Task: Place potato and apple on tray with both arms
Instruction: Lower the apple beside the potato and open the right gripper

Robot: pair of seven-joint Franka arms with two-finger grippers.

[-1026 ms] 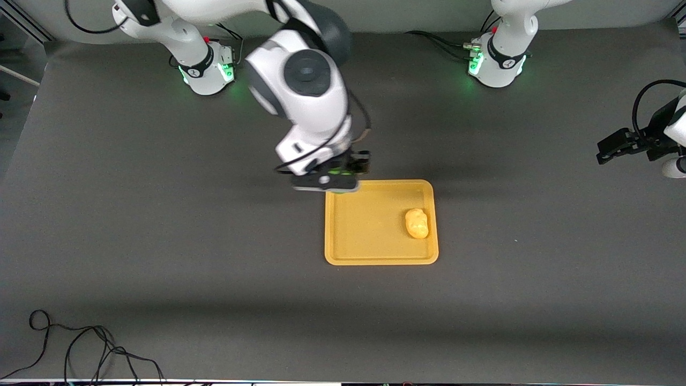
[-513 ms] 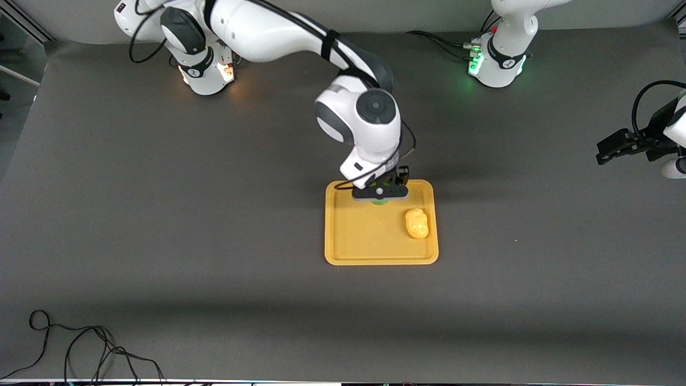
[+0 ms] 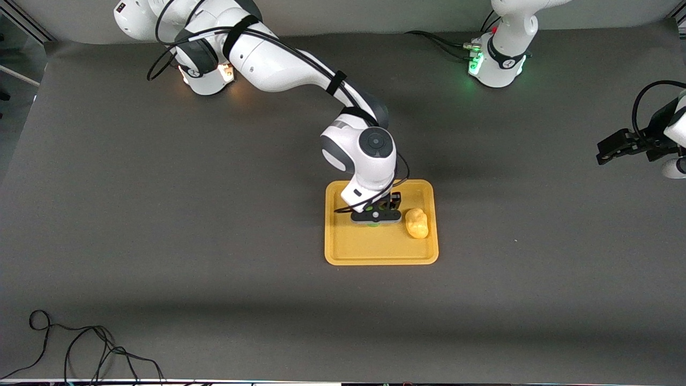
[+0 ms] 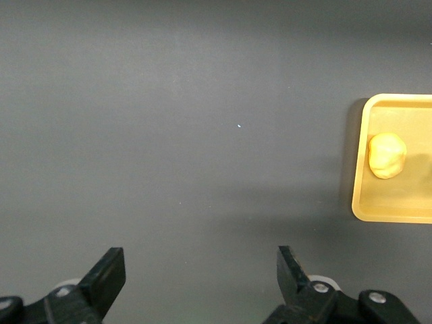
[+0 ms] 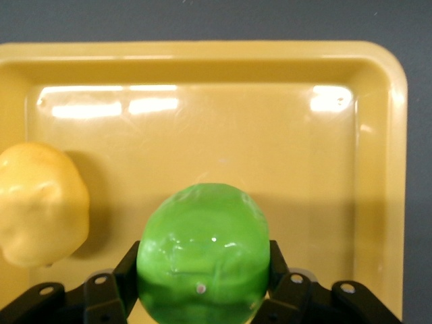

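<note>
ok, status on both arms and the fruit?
Right gripper shut on apple, over tray. Left gripper open, waiting over bare table. Potato on tray. Nothing in the way.

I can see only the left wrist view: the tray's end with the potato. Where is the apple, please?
Observer: The apple is clamped in the right gripper, over the tray.
Operator: Is it near the potato?
Observer: The potato lies in the tray just beside that gripper, toward the left arm's end.
Operator: And my own gripper?
Observer: The left gripper is open, waiting over bare table, well clear of the tray.
</note>
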